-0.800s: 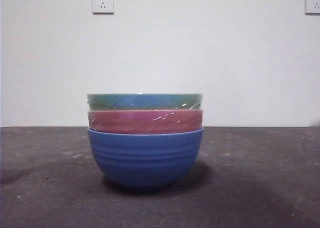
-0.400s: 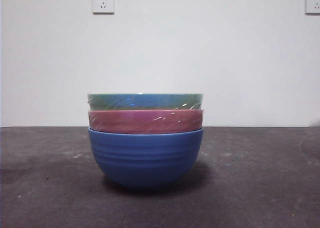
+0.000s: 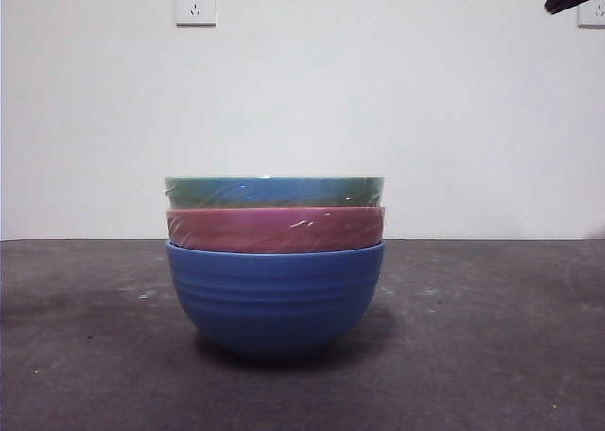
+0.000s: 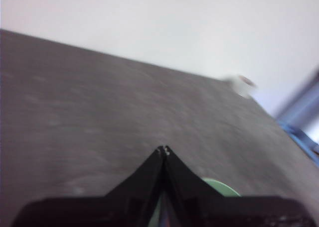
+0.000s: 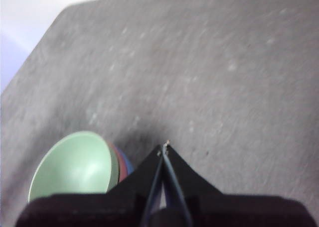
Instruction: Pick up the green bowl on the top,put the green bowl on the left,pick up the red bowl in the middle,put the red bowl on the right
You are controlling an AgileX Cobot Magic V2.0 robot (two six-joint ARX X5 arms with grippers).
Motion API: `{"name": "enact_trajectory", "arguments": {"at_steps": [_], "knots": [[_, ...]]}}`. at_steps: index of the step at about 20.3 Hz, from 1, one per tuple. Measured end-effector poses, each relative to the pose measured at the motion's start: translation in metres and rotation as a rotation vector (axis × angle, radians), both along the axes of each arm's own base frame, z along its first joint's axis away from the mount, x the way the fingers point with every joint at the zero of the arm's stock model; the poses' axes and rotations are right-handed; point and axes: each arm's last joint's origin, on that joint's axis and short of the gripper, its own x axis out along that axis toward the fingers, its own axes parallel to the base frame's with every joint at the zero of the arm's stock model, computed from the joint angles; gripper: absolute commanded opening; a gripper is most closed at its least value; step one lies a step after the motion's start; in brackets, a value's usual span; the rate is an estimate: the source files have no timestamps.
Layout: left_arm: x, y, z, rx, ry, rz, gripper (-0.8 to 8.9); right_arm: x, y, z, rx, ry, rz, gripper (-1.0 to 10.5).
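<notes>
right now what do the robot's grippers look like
Both are matte black. The left gripper and the right gripper each have two flat jaws tapering to a sharp wedge tip above a wide black base. No cables or markings are visible.

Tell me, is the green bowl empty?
Empty. The right wrist view looks into the green bowl and shows only its bare inside, atop the red bowl.

The front view sits low and close, level with the stacked bowls. Both wrist views look at a slant across the table; all share the green bowl.
</notes>
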Motion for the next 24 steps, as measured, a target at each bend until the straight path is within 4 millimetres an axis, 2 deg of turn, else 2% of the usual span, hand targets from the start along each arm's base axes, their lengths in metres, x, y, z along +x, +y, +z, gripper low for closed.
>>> {"name": "enact_trajectory", "arguments": {"at_steps": [5,7,8,12,15,19,21,24], "knots": [[0.013,-0.008,-0.011,-0.026,0.086,-0.109,0.06,-0.001,0.004,-0.002,-0.016,0.010,0.036,0.1],[0.017,-0.012,-0.014,-0.026,0.110,-0.129,0.93,-0.002,0.005,-0.002,-0.020,0.013,0.044,1.1],[0.021,-0.016,-0.018,-0.025,0.137,-0.151,2.13,-0.003,0.007,-0.003,-0.022,0.019,0.058,2.0],[0.031,-0.041,-0.030,0.005,0.311,-0.251,2.26,-0.006,0.018,-0.007,-0.031,0.064,0.116,2.1],[0.037,-0.067,-0.018,0.164,0.367,-0.257,2.88,-0.006,0.026,-0.011,-0.043,0.092,0.150,2.1],[0.044,-0.104,0.001,0.460,0.387,-0.225,2.86,-0.007,0.030,-0.013,-0.073,0.111,0.142,2.0],[0.051,-0.118,0.000,0.529,0.413,-0.248,2.84,-0.008,0.030,-0.014,-0.076,0.126,0.142,2.0],[0.061,-0.135,-0.017,0.587,0.474,-0.290,2.83,-0.008,0.030,-0.014,-0.077,0.128,0.142,1.9]]}}
